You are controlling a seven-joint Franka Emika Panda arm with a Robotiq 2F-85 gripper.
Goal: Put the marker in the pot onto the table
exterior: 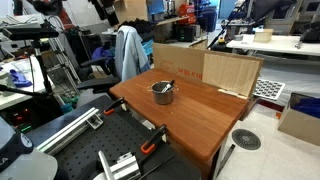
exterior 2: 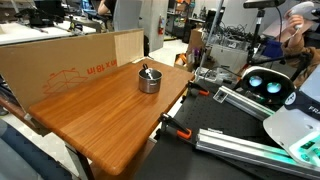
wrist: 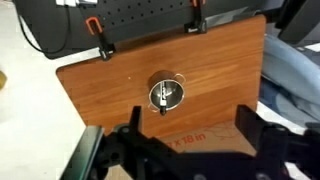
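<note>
- One pot (exterior: 162,93), one marker (exterior: 167,87) and one table (exterior: 190,120) show in both exterior views. One tan flattened cardboard box stands along the table's far edge.
- Two orange clamps (wrist: 97,42) grip one table edge in the wrist view.
- The gripper (wrist: 187,158) hangs well above the tabletop and looks straight down. It fills the bottom of the wrist view as dark shapes and is well apart from the pot (wrist: 166,94).
- Its jaws are spread wide with nothing between them; bare wood and a strip of printed cardboard show through the gap.
- The pot (exterior 2: 149,80) is small, round and silver-grey, upright on the reddish-brown table (exterior 2: 110,125), just in front of the cardboard.
- The marker (exterior 2: 146,70) is inside the pot, leaning on the rim with one end poking above it. It is slim and dark; from above, the marker (wrist: 166,97) lies across the pot's inside with a pale section.
</note>
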